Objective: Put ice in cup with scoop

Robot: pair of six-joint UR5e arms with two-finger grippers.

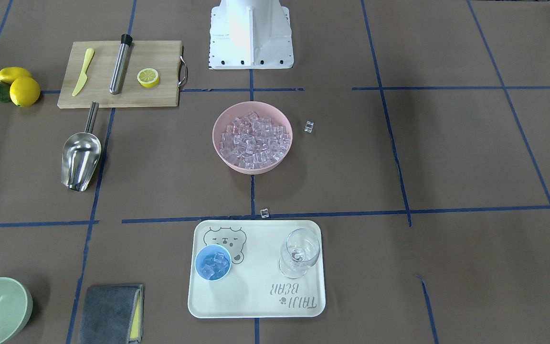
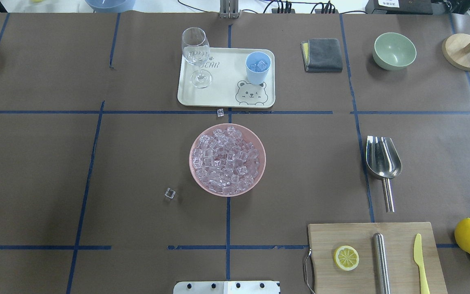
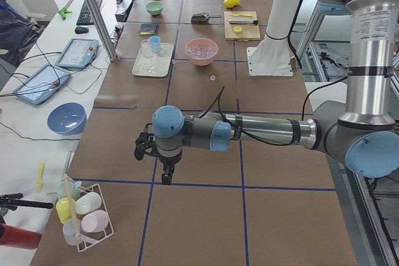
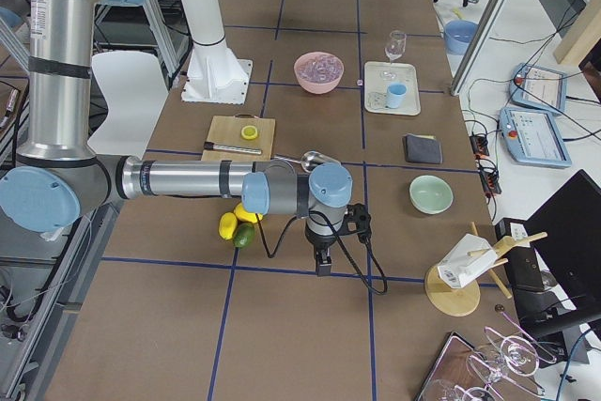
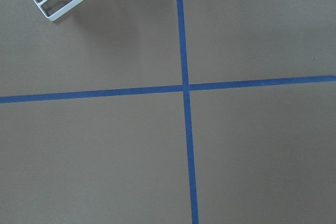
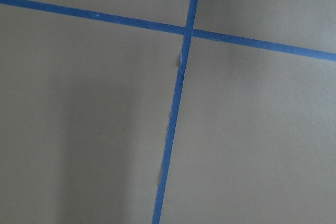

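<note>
Ice (image 2: pixel 227 161) fills the pink bowl (image 2: pixel 191 163) at the middle of the bench (image 2: pixel 47 171) in a heap of clear cubes. A few more cubes lie inside the cup (image 2: pixel 258 68). It stands upright on the cream tray (image 2: pixel 222 92) beyond the bowl, apart from the wine glass (image 2: pixel 196 53) at the tray's other end. One loose cube (image 2: pixel 220 112) lies on the bench just beside the tray's near edge. A stray cube (image 2: pixel 170 193) sits near the bowl on the robot's left.

The scoop (image 2: pixel 383 159) lies flat on the bench to the robot's right, with its trough toward the tray side and its handle pointing at the cutting board (image 2: pixel 398 245). The left claw (image 3: pixel 166 177) hangs over bare bench at the far left end, well apart from the bowl. The right claw (image 4: pixel 323 265) hangs over the right end, near the lemons (image 4: pixel 228 224). Only the side views show the claws, so I cannot tell whether either one's fingers are apart or together.
</note>
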